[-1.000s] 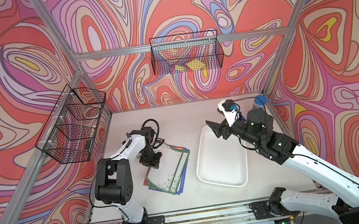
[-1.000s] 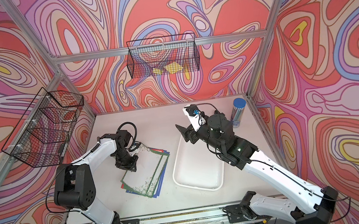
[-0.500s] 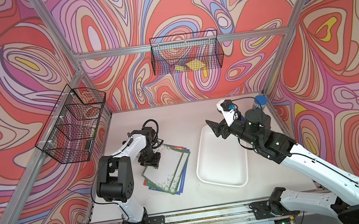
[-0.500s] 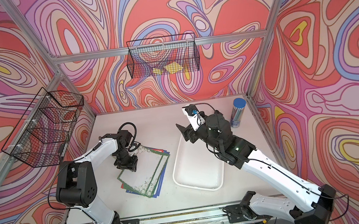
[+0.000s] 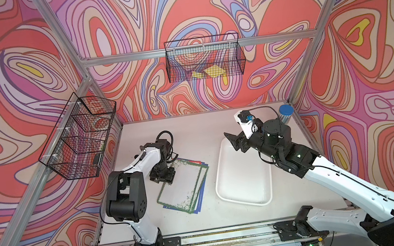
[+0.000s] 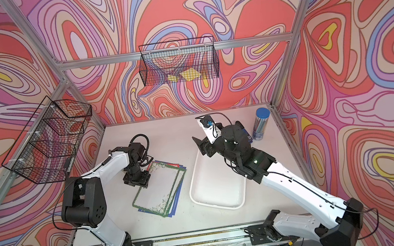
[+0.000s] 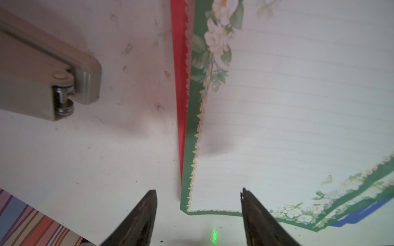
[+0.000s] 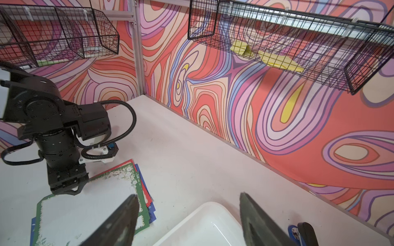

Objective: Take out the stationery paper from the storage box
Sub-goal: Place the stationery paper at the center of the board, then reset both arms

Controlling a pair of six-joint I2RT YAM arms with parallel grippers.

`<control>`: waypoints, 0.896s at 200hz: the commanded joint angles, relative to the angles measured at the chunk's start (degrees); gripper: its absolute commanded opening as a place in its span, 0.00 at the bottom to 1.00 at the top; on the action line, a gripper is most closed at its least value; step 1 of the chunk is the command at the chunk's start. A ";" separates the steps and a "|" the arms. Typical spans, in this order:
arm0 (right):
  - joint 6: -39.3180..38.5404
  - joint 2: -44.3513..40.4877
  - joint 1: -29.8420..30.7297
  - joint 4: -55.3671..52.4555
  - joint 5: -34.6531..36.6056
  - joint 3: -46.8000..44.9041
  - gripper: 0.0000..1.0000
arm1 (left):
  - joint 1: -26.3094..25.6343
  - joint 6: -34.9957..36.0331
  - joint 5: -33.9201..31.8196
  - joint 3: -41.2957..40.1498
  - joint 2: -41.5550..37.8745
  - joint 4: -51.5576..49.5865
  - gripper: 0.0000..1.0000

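Since the earlier frame, the jaws of the left gripper (image 5: 163, 178) have been spread apart, while the arm itself is being kept almost where it was. The right arm is being seen in nearly the same pose as before.

Nearest, the two arm bases are being carried on a metal rail (image 5: 206, 238) along the near edge of the table (image 5: 192, 134). Beyond it, the stationery paper (image 5: 183, 187) is being shown lying flat on the table, outside and just left of the storage box (image 5: 242, 174), as a loosely fanned stack: a green-bordered sheet on top, red and blue edges peeking out beneath. The box is lying apart from the stack, with nothing seen inside it.

In the left wrist view, the released left gripper (image 7: 198, 191) is being held with its fingers astride the near left corner of the paper (image 7: 277, 127); nothing is being pinched, though whether the fingertips are touching the sheet cannot be told.

Farther back, the right gripper (image 5: 234, 142) is being held above the far end of the box, its jaws wide apart and holding nothing. A blue-capped tube (image 5: 285, 114) is standing upright at the far right corner. On the back wall, yellow paper pieces (image 5: 210, 72) are being kept in a wire basket (image 5: 204, 58).
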 commanded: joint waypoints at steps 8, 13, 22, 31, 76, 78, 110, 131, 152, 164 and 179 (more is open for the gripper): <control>3.12 0.24 0.07 0.44 12.81 0.41 0.78 | 0.48 -0.77 -2.65 0.63 -4.44 2.14 0.66; 3.30 0.14 0.07 1.48 15.67 -0.31 0.78 | 0.48 -1.19 -2.71 0.96 -5.54 2.89 0.66; 3.10 -0.12 0.07 4.89 20.55 -2.45 0.78 | 0.48 -2.62 -3.19 1.88 -7.50 4.66 0.66; 3.08 -0.30 -0.10 8.74 24.62 -4.93 0.78 | 0.51 -4.79 -4.27 2.13 -9.93 7.63 0.66; 9.19 -0.02 -4.50 12.44 30.72 -8.25 0.79 | 0.55 -11.96 -7.76 -12.91 -26.55 39.01 0.67; 9.44 -0.12 -4.78 12.54 30.88 -8.35 0.78 | 0.52 -12.13 -8.06 -13.96 -27.38 40.75 0.67; 9.28 -1.62 -6.93 13.83 34.69 -11.13 0.79 | 0.53 -10.73 -17.35 -28.73 -36.17 59.62 0.67; 10.08 -4.06 -10.45 16.53 34.81 -15.75 0.80 | 0.51 -8.97 -23.30 -35.32 -38.33 66.90 0.67; 12.08 -6.07 -15.73 17.30 33.16 -19.60 0.80 | 0.48 -6.49 -26.49 -41.16 -37.66 73.42 0.67; 11.19 -6.76 -18.00 19.96 33.34 -22.62 0.80 | 0.51 -4.21 -26.59 -42.59 -36.75 76.04 0.67; 10.06 -6.60 -20.42 25.81 34.31 -27.18 0.80 | 0.50 -2.23 -26.55 -44.15 -35.37 79.74 0.68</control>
